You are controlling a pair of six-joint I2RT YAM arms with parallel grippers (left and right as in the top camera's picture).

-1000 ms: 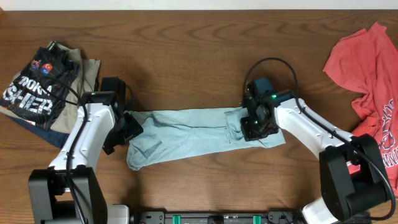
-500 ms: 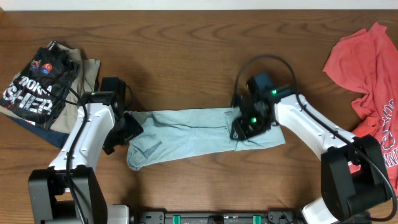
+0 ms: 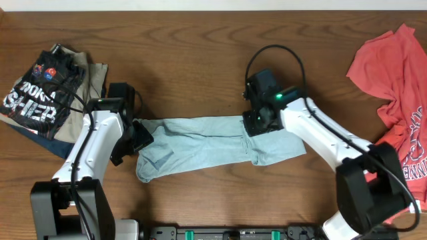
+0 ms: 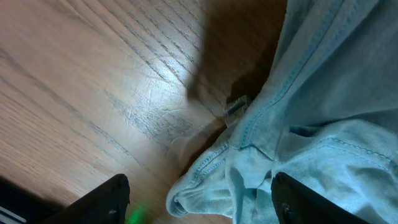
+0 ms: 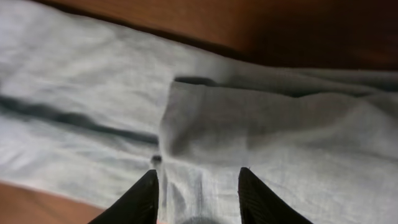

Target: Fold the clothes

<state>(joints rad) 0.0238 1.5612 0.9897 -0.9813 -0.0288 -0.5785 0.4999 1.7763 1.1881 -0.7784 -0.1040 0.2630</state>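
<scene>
The pale blue-grey T-shirt lies as a long folded strip across the middle of the table. My left gripper is at its left end. In the left wrist view the fingers are wide open on either side of a bunched hem of the shirt. My right gripper hovers over the shirt's far edge, right of the middle. In the right wrist view its fingers are open just above a folded flap of the cloth. The red T-shirt with white lettering lies crumpled at the right edge.
A pile of folded dark clothes with printed lettering sits at the far left. Bare wooden table lies behind the shirt. More bare table runs just below the shirt.
My right gripper has moved up and to the left along the shirt, off its right end, which now lies flat. The left arm has not moved.
</scene>
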